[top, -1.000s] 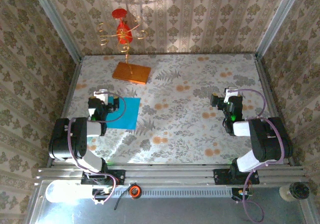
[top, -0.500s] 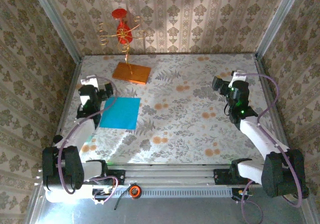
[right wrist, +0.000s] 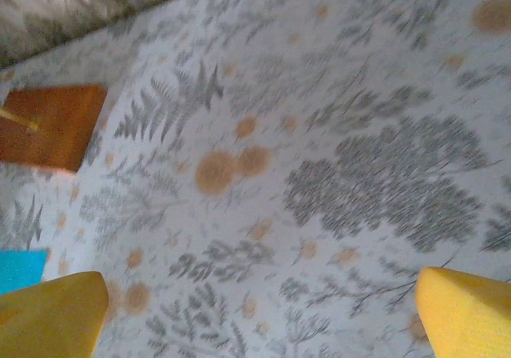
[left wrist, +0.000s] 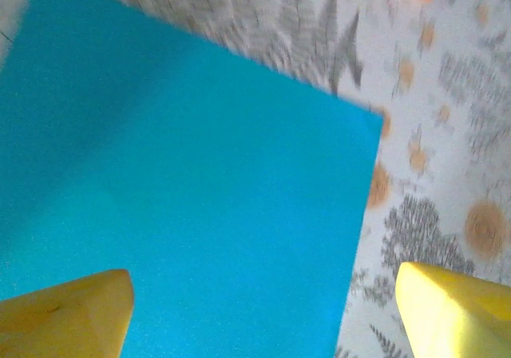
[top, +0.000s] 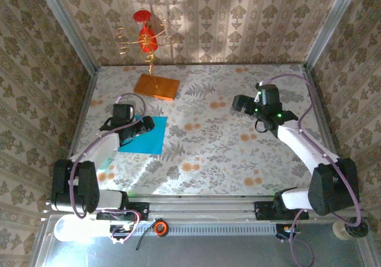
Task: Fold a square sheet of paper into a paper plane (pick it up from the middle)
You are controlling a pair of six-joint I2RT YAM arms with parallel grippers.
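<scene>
The square sheet of paper (top: 147, 142) lies flat on the flowered tablecloth at the left, cyan-blue and unfolded. My left gripper (top: 143, 126) hovers over its far part. In the left wrist view the sheet (left wrist: 184, 198) spreads beneath the left gripper (left wrist: 263, 318), which is open. One yellow fingertip (left wrist: 68, 314) is above the paper and the other is past its right edge, above the cloth. My right gripper (top: 239, 104) is right of the table's centre, open above bare cloth, with nothing between its yellow fingertips (right wrist: 467, 314). A corner of the sheet (right wrist: 20, 268) shows at the left edge of the right wrist view.
An orange slab (top: 156, 87) lies at the back left, beyond the paper, and shows in the right wrist view (right wrist: 48, 126) as well. A red and gold wire ornament (top: 146, 37) stands on it. Patterned walls (top: 357, 70) close in three sides of the table.
The right arm has stretched forward. The left gripper swung right from the sheet's left edge to above the sheet. The right gripper moved left and farther back, toward the table's centre.
</scene>
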